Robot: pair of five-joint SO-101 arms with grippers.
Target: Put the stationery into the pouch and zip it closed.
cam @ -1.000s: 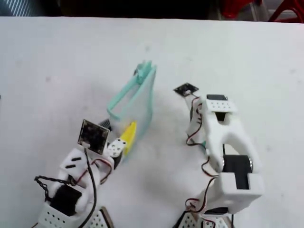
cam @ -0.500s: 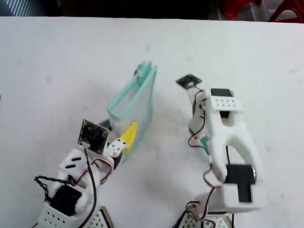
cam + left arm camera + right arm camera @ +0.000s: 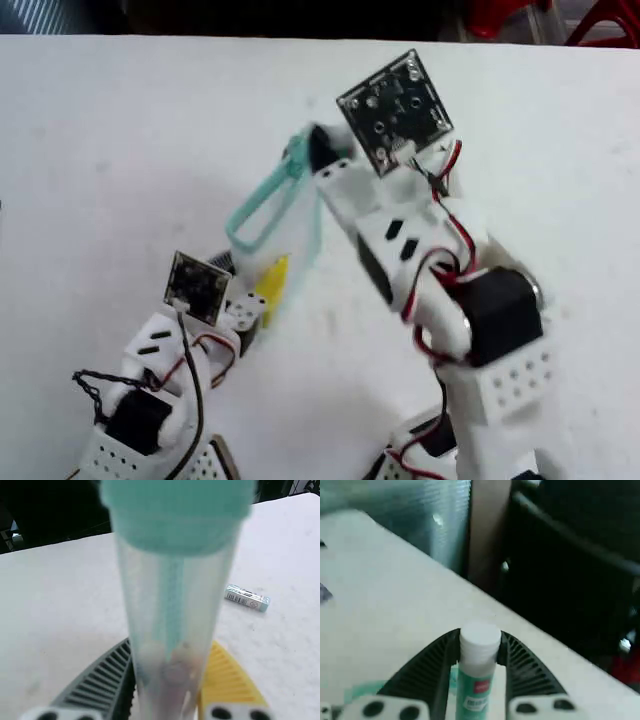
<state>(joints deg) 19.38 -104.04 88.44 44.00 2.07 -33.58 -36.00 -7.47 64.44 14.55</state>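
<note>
The high camera looks down on the white table [image 3: 120, 120] from behind both arms. Each wrist camera looks closely along its fingers: in the left gripper [image 3: 171, 645], the translucent teal-zipped plastic pouch [image 3: 172, 605], shared with the high view; in the right gripper [image 3: 479, 637], a white-capped teal glue stick [image 3: 476, 680].

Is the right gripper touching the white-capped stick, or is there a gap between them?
Touching. In the right wrist view both jaws of the right gripper press against the sides of the white-capped stick, with no gap.

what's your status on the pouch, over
Left gripper shut on pouch, near end. Right gripper shut on glue stick, at pouch's far end. Small boxed item loose on table, not yet in.
</note>
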